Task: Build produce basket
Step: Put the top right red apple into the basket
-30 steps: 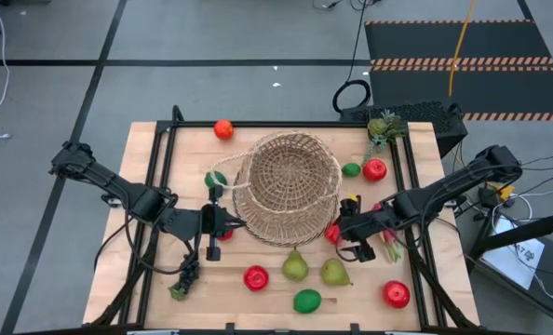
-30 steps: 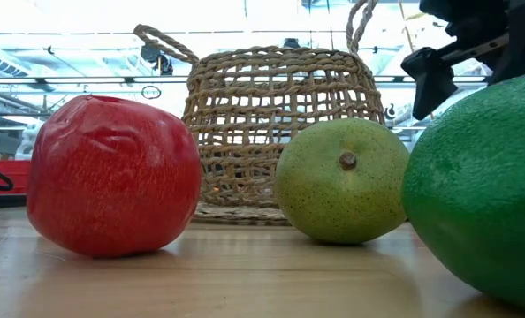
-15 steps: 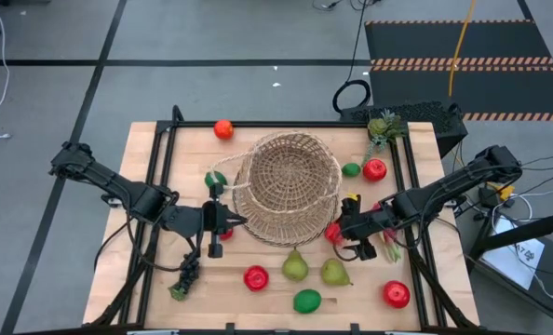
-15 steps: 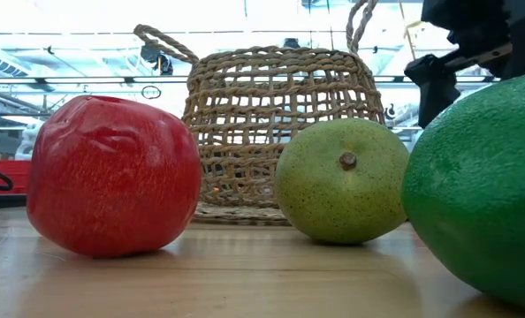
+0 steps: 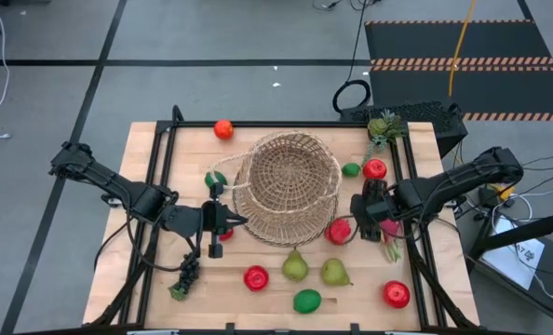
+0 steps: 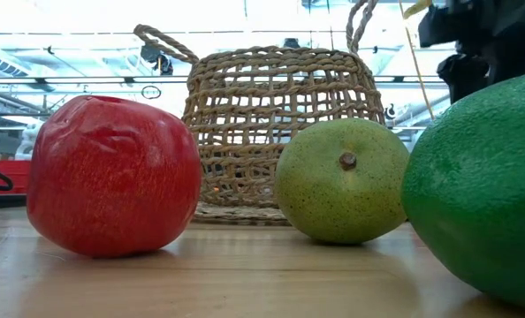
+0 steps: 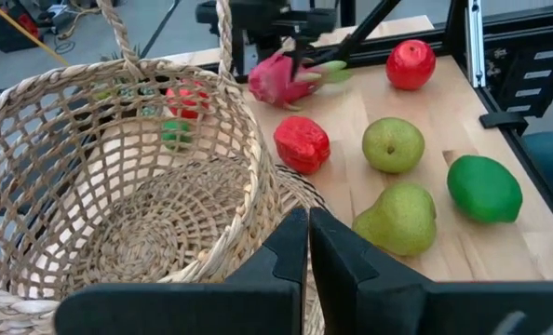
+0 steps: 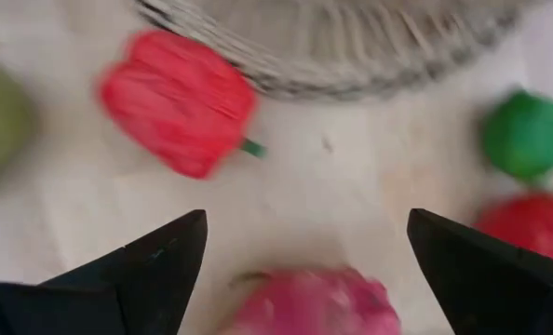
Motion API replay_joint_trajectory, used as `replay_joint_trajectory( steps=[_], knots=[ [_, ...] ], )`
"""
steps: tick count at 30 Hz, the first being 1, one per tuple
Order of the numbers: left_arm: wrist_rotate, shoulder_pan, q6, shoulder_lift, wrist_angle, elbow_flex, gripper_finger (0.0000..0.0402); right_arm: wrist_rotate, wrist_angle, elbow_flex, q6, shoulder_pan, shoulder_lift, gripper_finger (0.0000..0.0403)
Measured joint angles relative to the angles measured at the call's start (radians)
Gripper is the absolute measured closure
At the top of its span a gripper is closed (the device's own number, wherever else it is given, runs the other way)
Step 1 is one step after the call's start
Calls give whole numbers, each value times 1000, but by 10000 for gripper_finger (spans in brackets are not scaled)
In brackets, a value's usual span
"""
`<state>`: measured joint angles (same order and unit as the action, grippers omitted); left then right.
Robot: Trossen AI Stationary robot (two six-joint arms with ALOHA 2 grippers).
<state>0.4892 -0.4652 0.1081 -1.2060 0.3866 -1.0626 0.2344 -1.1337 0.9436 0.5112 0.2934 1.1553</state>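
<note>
A red pepper lay beside the basket, near two pears. The right gripper, jaws spread, hovered over the pink dragon fruit. The left gripper, jaws pressed together, hovered near the basket's rim.

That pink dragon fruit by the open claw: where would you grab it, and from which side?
Probably across its plump pink middle, coming straight down from above. The dragon fruit lies on the table between the open right gripper's fingers, and its green leafy end looks too thin to pinch. The basket and red pepper stand clear of it.
</note>
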Motion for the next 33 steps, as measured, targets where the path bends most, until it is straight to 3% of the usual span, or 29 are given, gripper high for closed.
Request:
replay_joint_trajectory(
  steps=[4, 10, 18, 33],
  knots=[
    [0, 0, 0, 0, 0, 0, 382, 6, -84, 0, -1, -88, 0, 47],
    [0, 0, 0, 0, 0, 0, 382, 111, -94, 0, -146, -220, -3, 50],
    [0, 0, 0, 0, 0, 0, 382, 106, -100, 0, -342, -412, -3, 50],
    [0, -9, -2, 0, 1, 0, 382, 79, -138, 0, -636, -608, -92, 69]
  ],
)
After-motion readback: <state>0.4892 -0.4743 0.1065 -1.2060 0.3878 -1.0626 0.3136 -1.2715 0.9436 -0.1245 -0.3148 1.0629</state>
